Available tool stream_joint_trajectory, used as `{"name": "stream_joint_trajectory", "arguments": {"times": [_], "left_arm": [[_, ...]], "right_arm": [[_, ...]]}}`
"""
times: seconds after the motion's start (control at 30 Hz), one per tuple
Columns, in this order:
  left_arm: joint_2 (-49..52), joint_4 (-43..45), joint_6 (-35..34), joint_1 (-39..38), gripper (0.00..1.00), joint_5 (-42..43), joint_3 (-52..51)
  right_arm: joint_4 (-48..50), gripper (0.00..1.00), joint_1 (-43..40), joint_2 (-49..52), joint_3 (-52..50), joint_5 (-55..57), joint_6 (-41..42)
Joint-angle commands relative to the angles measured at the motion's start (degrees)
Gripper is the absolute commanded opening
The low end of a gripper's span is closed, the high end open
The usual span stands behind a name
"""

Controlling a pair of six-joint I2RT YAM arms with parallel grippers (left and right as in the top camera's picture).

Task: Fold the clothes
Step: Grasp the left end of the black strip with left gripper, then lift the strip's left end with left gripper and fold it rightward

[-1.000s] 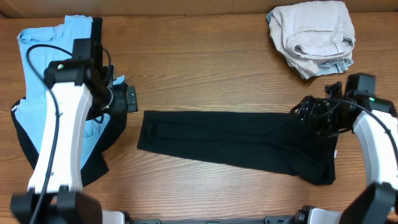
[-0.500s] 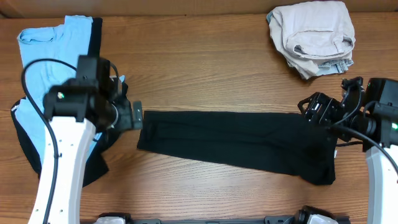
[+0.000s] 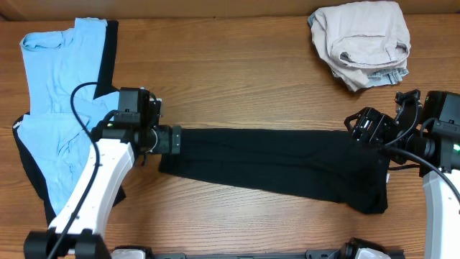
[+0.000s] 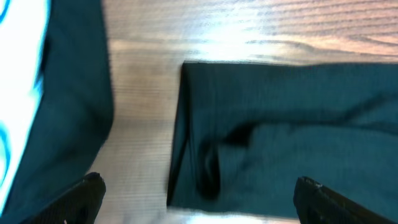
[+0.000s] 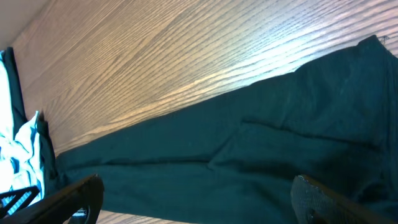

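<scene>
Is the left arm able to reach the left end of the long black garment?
Probably yes: its open fingers hang over the left edge of the black garment, nothing in between.

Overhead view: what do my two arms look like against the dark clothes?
Left arm: white rounded link, black joint housings, a thin black cable looping over it. Right arm: the same white and black, with black cables at the wrist. Fingers are matte black.

A brown wood-grain worktop fills the overhead view, bordered by a dark plain strip along its far edge, with light glaring off its grain.
</scene>
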Motion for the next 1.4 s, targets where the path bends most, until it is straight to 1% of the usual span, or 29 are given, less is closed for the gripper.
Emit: {"name": "stream_joint_trajectory", "arguments": {"times": [0.0, 0.07, 0.2, 0.3, 0.53, 0.63, 0.7, 0.73, 0.77, 0.8, 0.87, 0.9, 0.93, 1.03, 1.13, 1.23, 1.37], "left_arm": [[4.94, 4.39, 10.67, -0.37, 1.00, 8.55, -1.55], [8.13, 6.43, 14.21, -0.37, 1.00, 12.63, -1.55], [12.70, 7.91, 14.51, -0.37, 1.00, 12.76, -1.55], [15.52, 7.85, 14.95, -0.37, 0.97, 12.46, -1.55], [17.18, 5.27, 14.67, -0.37, 0.90, 4.02, -1.55], [17.18, 4.04, 14.56, -0.37, 0.84, 3.93, -1.55], [17.18, 3.76, 12.98, -0.37, 0.78, 4.13, -1.55], [17.18, 3.80, 12.63, -0.37, 0.72, 4.17, -1.57], [17.18, 3.96, 12.44, -0.37, 0.62, 4.17, -1.57], [17.18, 4.17, 12.28, -0.37, 0.50, 4.13, -1.57], [17.18, 4.79, 12.02, -0.37, 0.18, 4.15, -1.55], [17.18, 5.38, 11.10, -0.37, 0.07, 4.15, -1.55], [17.18, 5.99, 10.23, -0.31, 0.04, 4.09, -1.46], [17.16, 7.08, 8.72, -0.20, 0.04, 4.09, -0.57], [17.16, 6.14, 6.88, 0.15, 0.04, 4.13, 2.05], [17.16, 2.01, 6.69, 0.44, 0.04, 4.02, 6.56], [17.16, -7.19, 5.40, 1.42, 0.05, 1.05, 14.62]], "right_arm": [[0.44, 1.00, 0.02, -0.15, 0.96, -0.11, -0.04], [0.59, 1.00, 0.00, -0.13, 0.61, -0.09, -0.04], [0.37, 1.00, 0.00, 0.07, 0.59, -0.07, -0.07], [0.39, 1.00, 0.00, 0.17, 0.59, -0.09, -0.04], [0.57, 1.00, 0.00, 0.17, 0.59, -0.09, -0.04], [0.63, 1.00, 0.00, 0.17, 0.59, -0.09, -0.04], [0.81, 1.00, 0.00, 0.17, 0.59, -0.09, -0.04], [0.85, 1.00, 0.00, 0.17, 0.59, -0.09, -0.02], [0.96, 1.00, 0.00, 0.17, 0.59, -0.09, -0.02], [1.01, 1.00, 0.00, 0.17, 0.59, -0.09, -0.02], [1.01, 1.00, 0.00, 0.17, 0.59, -0.09, -0.02], [1.01, 1.00, 0.02, 0.17, 0.59, -0.09, -0.04], [1.01, 1.00, 0.00, 0.17, 0.59, -0.09, -0.04], [1.01, 1.00, 0.00, 0.17, 0.59, -0.07, -0.04], [0.98, 1.00, 0.00, 0.17, 0.59, -0.07, -0.04], [1.01, 1.00, 0.00, 0.17, 0.59, -0.07, -0.04], [0.98, 1.00, 0.02, 0.17, 0.59, -0.07, -0.04]]}}
